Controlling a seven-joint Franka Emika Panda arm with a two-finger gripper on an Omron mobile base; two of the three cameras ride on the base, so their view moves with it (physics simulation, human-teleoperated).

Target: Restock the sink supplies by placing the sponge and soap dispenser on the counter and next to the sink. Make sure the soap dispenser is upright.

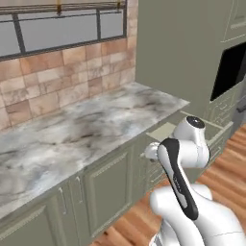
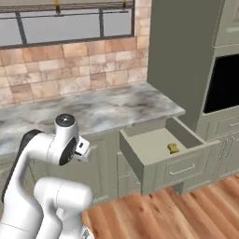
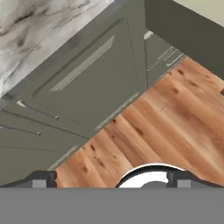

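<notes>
The sponge (image 2: pixel 173 148), a small yellow block, lies inside an open sage-green drawer (image 2: pixel 182 171) just under the right end of the counter (image 2: pixel 107 110). Part of that drawer (image 1: pixel 165 130) peeks out behind my arm. The marble counter (image 1: pixel 81 134) runs along the tiled wall. My gripper (image 3: pixel 113 180) is open, its two dark fingertips (image 3: pixel 43 179) spread wide with nothing between them. It looks down at closed cabinet doors (image 3: pixel 87 87) and the wooden floor (image 3: pixel 166 118), left of the drawer and well apart from the sponge. The soap dispenser and the sink are out of view.
A tall green cabinet (image 2: pixel 182 56) with a built-in black oven (image 2: pixel 224 84) stands at the right of the counter's end. A window (image 2: pixel 60 25) sits above the tiled wall. Wooden floor (image 2: pixel 163 210) lies open in front of the cabinets.
</notes>
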